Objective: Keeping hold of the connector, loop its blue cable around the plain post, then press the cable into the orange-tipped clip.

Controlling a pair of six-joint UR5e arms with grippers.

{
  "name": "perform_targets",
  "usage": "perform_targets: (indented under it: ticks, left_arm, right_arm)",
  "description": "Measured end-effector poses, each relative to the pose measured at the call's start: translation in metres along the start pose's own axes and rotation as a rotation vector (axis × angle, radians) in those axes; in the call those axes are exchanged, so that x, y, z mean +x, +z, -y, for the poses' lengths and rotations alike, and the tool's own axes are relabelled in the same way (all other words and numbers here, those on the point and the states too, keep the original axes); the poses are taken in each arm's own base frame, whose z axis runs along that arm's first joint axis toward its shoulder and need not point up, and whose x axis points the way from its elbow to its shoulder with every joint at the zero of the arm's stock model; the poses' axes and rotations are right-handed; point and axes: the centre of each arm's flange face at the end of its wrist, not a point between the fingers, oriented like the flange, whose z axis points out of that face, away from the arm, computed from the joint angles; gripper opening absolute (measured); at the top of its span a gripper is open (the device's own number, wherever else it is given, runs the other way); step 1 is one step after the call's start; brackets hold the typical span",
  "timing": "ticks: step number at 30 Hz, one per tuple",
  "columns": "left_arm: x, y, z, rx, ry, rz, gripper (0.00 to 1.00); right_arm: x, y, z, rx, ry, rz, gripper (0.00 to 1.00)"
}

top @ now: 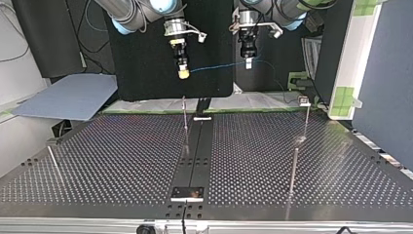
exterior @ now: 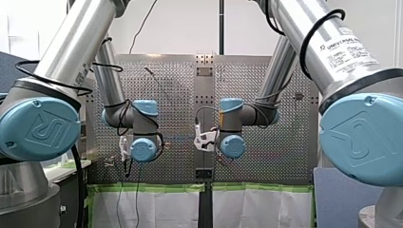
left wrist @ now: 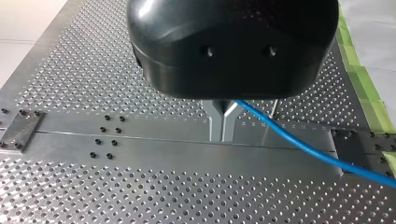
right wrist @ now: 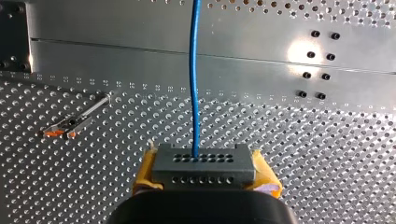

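Where the yellow pads (right wrist: 266, 179) of the right gripper (right wrist: 204, 170) meet, the grey connector (right wrist: 204, 161) is clamped between them. The blue cable (right wrist: 193, 79) is seen leaving its face straight ahead, over the table (right wrist: 327, 154). Beside the cable, well apart from it, the clip (right wrist: 70, 125) is seen with its orange tips. The cable is strung almost level across to the left gripper (left wrist: 223, 137), whose metal fingers (left wrist: 215, 119) are pressed together on it; it emerges at their fork. Both grippers are held high above the table, pointed down, side by side. A thin post (top: 185, 117) is seen on the table near the middle strip.
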Motion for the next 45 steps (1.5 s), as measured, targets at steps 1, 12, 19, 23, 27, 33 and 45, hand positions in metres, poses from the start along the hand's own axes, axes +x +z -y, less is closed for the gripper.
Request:
perform_targets:
  ticks: [1, 12, 19, 23, 27, 33, 45]
  left_arm:
    - [0.000, 0.000, 0.000, 0.000, 0.000, 0.000, 0.00]
    - [0.000, 0.000, 0.000, 0.000, 0.000, 0.000, 0.00]
    - [0.000, 0.000, 0.000, 0.000, 0.000, 0.000, 0.00]
    - [0.001, -0.001, 0.000, 0.002, 0.003, -0.004, 0.00]
    - [0.012, -0.009, -0.002, 0.016, 0.023, -0.034, 0.00]
    - [0.036, -0.016, -0.007, 0.018, 0.060, -0.090, 0.00]
    - [0.050, -0.021, -0.011, 0.016, 0.082, -0.124, 0.00]
  right_arm:
    - [0.000, 0.000, 0.000, 0.000, 0.000, 0.000, 0.02]
    - [0.000, 0.000, 0.000, 0.000, 0.000, 0.000, 0.02]
    - [0.000, 0.000, 0.000, 0.000, 0.000, 0.000, 0.02]
    - [0.000, 0.000, 0.000, 0.000, 0.000, 0.000, 0.02]
    - [0.000, 0.000, 0.000, -0.001, 0.000, -0.001, 0.02]
    - [0.000, 0.000, 0.000, -0.002, 0.000, -0.001, 0.02]
    - [0.000, 0.000, 0.000, -0.002, 0.000, -0.001, 0.02]
